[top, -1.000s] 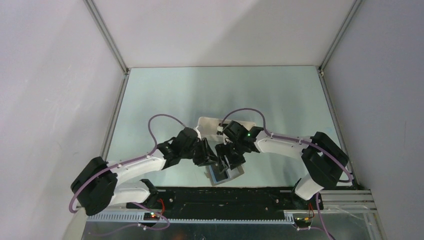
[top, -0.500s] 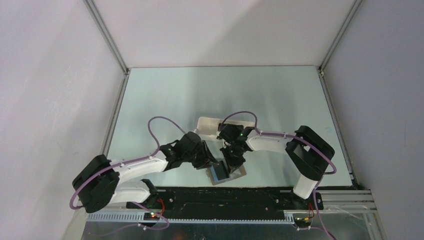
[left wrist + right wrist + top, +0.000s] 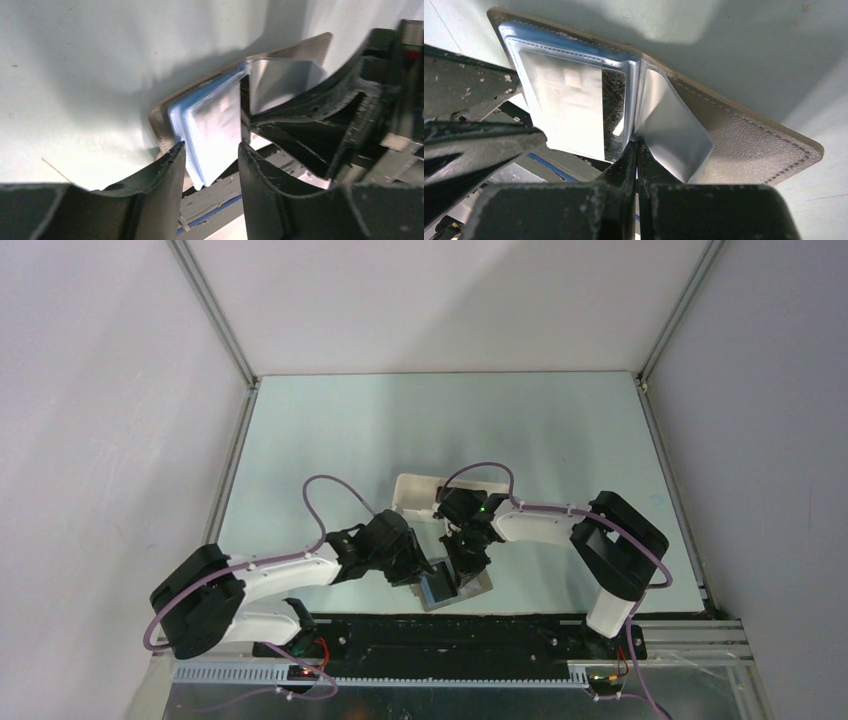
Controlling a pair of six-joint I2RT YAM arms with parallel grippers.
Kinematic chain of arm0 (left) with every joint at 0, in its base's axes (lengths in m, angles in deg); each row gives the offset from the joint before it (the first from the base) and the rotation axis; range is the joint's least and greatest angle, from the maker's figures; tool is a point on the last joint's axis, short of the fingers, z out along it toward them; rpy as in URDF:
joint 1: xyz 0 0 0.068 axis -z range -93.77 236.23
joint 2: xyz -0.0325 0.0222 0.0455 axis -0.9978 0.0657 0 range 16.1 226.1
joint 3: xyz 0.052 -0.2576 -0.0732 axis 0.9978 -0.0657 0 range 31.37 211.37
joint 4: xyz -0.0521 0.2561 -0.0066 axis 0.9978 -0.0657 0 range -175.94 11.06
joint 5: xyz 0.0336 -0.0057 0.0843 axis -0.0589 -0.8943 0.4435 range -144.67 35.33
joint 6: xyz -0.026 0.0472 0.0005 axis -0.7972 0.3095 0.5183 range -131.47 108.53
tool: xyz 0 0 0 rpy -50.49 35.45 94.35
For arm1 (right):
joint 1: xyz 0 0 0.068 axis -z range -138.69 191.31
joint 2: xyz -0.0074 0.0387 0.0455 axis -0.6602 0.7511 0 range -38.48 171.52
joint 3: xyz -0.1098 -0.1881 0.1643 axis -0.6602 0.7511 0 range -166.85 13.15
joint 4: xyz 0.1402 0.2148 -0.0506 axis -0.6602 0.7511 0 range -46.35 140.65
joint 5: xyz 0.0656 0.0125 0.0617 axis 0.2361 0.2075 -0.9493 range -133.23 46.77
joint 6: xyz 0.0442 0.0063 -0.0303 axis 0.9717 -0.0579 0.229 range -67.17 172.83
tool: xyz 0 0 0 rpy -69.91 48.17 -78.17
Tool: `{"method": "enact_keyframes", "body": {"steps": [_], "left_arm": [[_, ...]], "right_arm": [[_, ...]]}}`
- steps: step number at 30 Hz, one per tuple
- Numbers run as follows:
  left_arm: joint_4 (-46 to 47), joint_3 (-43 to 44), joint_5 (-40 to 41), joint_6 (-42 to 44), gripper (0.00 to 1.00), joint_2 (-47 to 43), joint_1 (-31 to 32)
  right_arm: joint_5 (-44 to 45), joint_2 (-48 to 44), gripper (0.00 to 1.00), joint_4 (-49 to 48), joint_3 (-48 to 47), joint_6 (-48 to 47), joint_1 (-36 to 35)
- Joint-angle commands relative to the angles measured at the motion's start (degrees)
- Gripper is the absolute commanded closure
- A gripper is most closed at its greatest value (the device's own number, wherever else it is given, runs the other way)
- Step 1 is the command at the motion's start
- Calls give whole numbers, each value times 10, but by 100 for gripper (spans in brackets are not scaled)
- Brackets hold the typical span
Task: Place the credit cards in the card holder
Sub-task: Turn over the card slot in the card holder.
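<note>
The card holder [image 3: 447, 589] lies open at the table's near edge, grey-brown outside [image 3: 744, 145] with silvery-blue clear sleeves [image 3: 569, 100] inside. A dark strip [image 3: 614, 115] shows through one sleeve and looks like a black credit card; other credit cards are out of view. My right gripper [image 3: 637, 146] is shut, its tips at the fold against a curled-up silvery sleeve [image 3: 671, 135]. Whether it pinches that sleeve I cannot tell. My left gripper [image 3: 212, 149] is open, one finger on each side of the sleeve stack's [image 3: 210, 125] near corner, without touching it.
A long white tray [image 3: 412, 492] lies just behind the two grippers [image 3: 440, 565]. The black base rail [image 3: 450, 632] runs right under the card holder's near edge. Grey walls enclose the pale green table [image 3: 440, 430] on both sides.
The right gripper has snapped shut and its arm has folded inward. The left gripper's jaws have widened and it has moved down closer to the card holder.
</note>
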Motion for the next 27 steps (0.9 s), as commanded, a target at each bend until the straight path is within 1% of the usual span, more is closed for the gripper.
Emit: {"method": "enact_keyframes", "body": {"steps": [1,5,9,12,15,17,22,24,27], "left_arm": [[-50,35,36,-5,51,19,10],[-61,54,39,0,49,39,15],[-51,75,38,13,50,59,19],[-33,85,29,22,52,65,20],[-21,92,23,28,59,59,21],[-21,94,23,29,60,52,23],[-21,88,28,27,53,20,27],[-20,85,25,26,53,7,27],[-20,86,16,27,52,15,28]], "right_arm": [[41,39,100,-21,12,10,-5],[39,44,100,-23,12,9,-5],[35,52,100,-26,12,10,-5],[29,61,100,-31,11,10,-6],[24,64,100,-34,12,10,-6],[21,64,100,-34,11,10,-6],[15,64,100,-38,11,10,-5],[14,65,100,-38,12,10,-5],[12,65,100,-39,11,10,-5]]}}
